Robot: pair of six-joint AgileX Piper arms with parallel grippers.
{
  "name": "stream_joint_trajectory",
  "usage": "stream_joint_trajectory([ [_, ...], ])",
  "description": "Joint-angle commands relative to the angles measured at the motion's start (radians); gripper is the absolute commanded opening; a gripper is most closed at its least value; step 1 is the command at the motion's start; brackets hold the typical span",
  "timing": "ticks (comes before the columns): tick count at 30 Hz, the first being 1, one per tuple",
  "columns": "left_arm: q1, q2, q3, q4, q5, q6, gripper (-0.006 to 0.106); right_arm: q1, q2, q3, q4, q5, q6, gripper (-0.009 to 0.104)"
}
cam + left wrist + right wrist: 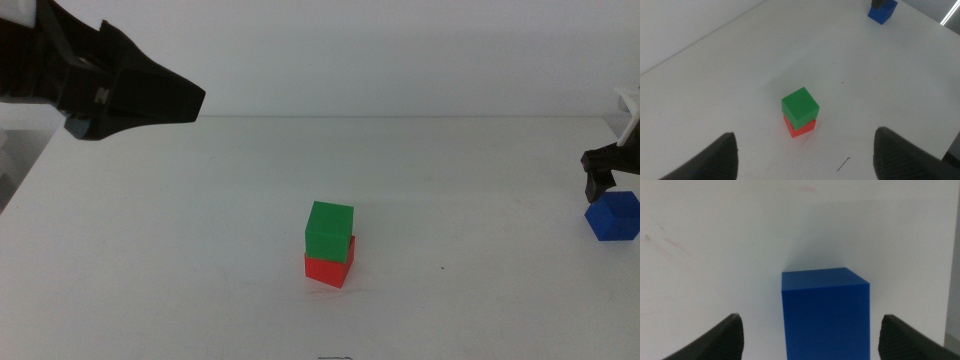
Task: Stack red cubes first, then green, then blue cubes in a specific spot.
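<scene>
Middle view is showing a plain white table [180,260] running back to a pale wall [400,50], with little else of the room coming into frame. Near the table's middle, the green cube [329,229] is sitting on top of the red cube [329,267], turned slightly off square so the red one is peeking out beneath. The left gripper [190,98] is hanging high over the table's far left side, well apart from the stack; from this angle its jaws are merging into one dark wedge. At the right edge, the right gripper [600,180] is hovering just beside the blue cube [613,216], which is resting on the table well away from the stack.

The left wrist view is supplying what the overhead angle is hiding: the left gripper [802,150] is standing wide open and empty, its two jaws framing the green cube [800,104] and red cube [801,127] far below, with the blue cube [882,11] lying at the table's far side and a small dark mark [843,163] showing on the surface.

The right wrist view is showing the right gripper [812,335] spread wide, its jaws flanking the blue cube [826,312] without touching it, and faint reddish smudges [670,245] streaking the tabletop.
</scene>
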Motion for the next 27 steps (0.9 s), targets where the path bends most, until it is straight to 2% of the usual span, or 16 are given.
stream_joint_trajectory([
  [1, 0.0, -0.012, -0.033, -0.041, -0.045, -0.001, 0.091, -0.006, -0.054, -0.03, -0.018, -0.027, 0.002, 0.074],
  [19, 0.0, -0.012, -0.033, -0.041, -0.045, -0.001, 0.091, -0.006, 0.022, -0.03, -0.034, -0.042, -0.001, 0.072],
  [20, 0.0, -0.012, -0.033, -0.041, -0.045, -0.001, 0.091, -0.006, 0.022, -0.03, -0.037, -0.036, 0.003, 0.068],
  [22, 0.0, -0.012, -0.033, -0.041, -0.045, -0.001, 0.091, -0.006, 0.022, -0.03, -0.042, -0.017, 0.014, 0.051],
  [25, 0.0, -0.012, -0.033, -0.041, -0.045, -0.001, 0.091, -0.006, 0.018, -0.03, -0.04, 0.017, 0.017, 0.006],
  [26, 0.0, -0.012, -0.033, -0.041, -0.045, -0.001, 0.091, -0.001, 0.01, -0.03, -0.032, 0.03, 0.016, -0.002],
  [27, 0.0, -0.012, -0.033, -0.041, -0.045, -0.001, 0.091, 0.005, -0.005, -0.03, -0.012, 0.043, 0.013, -0.001],
])
